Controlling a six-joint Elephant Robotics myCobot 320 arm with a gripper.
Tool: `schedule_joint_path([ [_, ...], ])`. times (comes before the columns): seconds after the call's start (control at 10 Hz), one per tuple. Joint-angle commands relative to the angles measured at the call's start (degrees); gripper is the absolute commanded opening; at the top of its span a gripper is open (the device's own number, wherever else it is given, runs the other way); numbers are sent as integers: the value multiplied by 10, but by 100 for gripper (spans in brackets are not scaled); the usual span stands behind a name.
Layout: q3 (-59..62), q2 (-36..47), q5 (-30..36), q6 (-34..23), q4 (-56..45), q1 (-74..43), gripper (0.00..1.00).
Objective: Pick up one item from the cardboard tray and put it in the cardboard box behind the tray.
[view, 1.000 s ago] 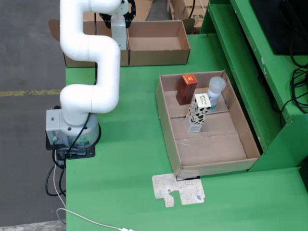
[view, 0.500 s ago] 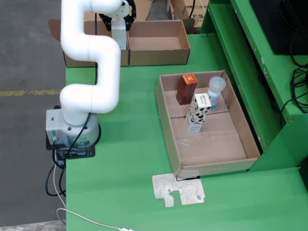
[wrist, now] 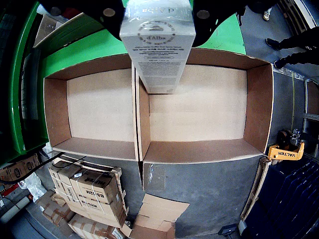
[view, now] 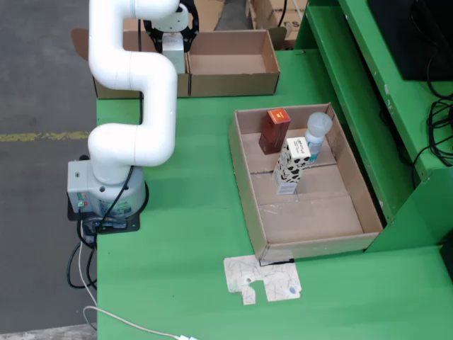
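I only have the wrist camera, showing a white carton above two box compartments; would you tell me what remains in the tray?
Observer: Three items: a red-brown box, a black-and-white carton and a capped bottle.
Operator: Where in the tray?
Observer: All cluster at the tray end nearer the boxes.
Operator: My tool grips the white carton; anything loose on the table?
Observer: A flat cardboard scrap lies just outside the tray's opposite end.
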Motion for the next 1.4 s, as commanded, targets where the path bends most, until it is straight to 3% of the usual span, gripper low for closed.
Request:
schedule_joint_path([
  [0.0, 15, 2, -3, 7, 8, 7, 0],
  [0.7, 15, -26, -46, 7, 107, 31, 0],
  [1.3, 15, -26, -46, 7, 106, 31, 0],
])
